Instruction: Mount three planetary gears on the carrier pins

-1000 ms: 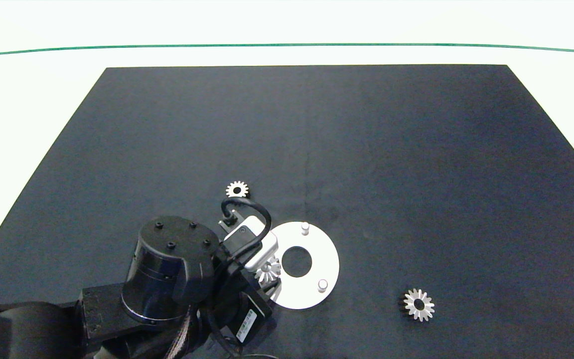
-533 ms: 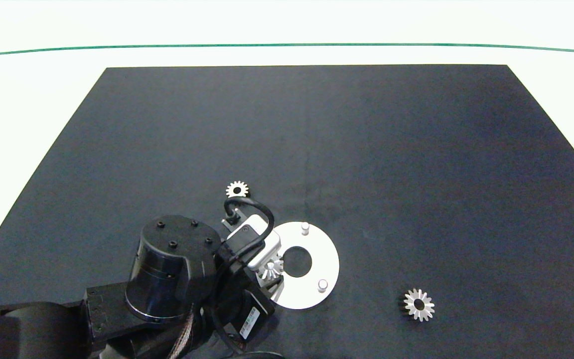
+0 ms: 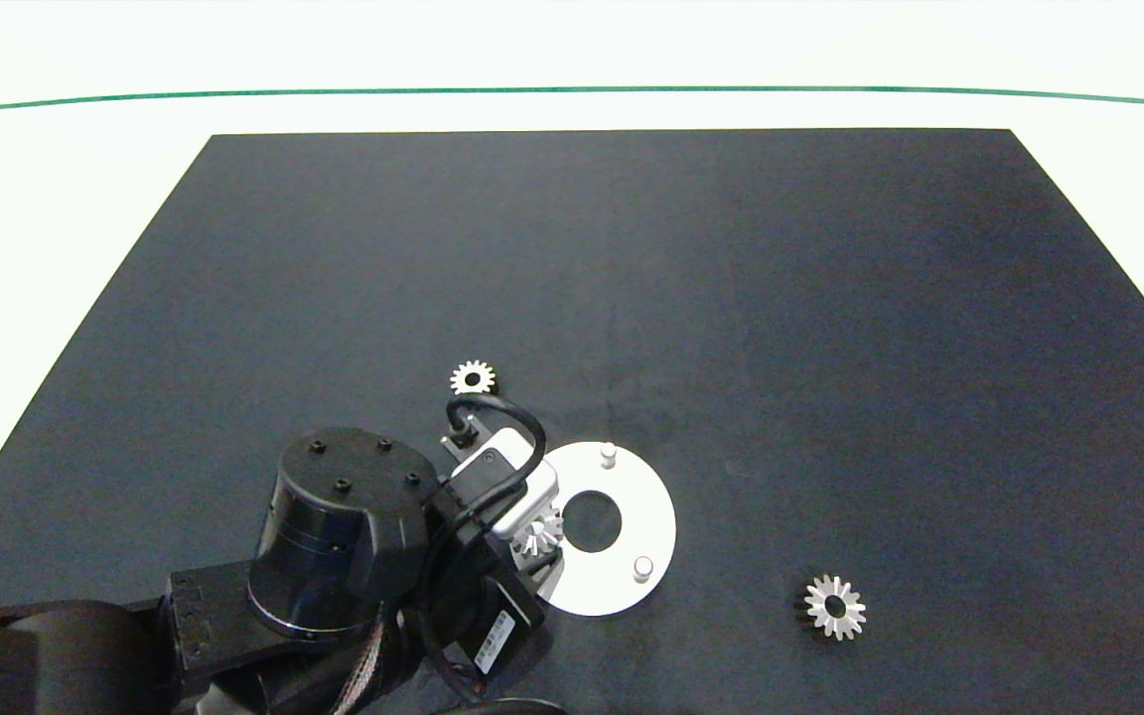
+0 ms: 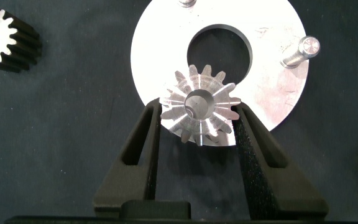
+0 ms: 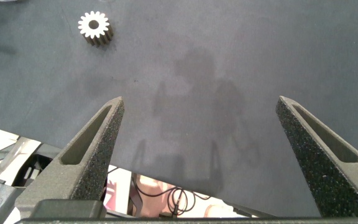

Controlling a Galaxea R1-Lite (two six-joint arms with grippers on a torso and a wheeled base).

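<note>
Robotics lab test bench. Evidence: plain black mat laid on a white table marked with a green line; loose cables visible beyond the mat edge in the right wrist view.

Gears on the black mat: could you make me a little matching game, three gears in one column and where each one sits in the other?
Things:
1. gear between the left end effector's fingers
2. far gear
3. right-hand gear

Places:
A. flat on the mat, right of the white disc
B. flat on the mat, beyond the left arm
C. just above the disc's left pin

Pairs: 1-C, 2-B, 3-A. All three pins are bare.
</note>
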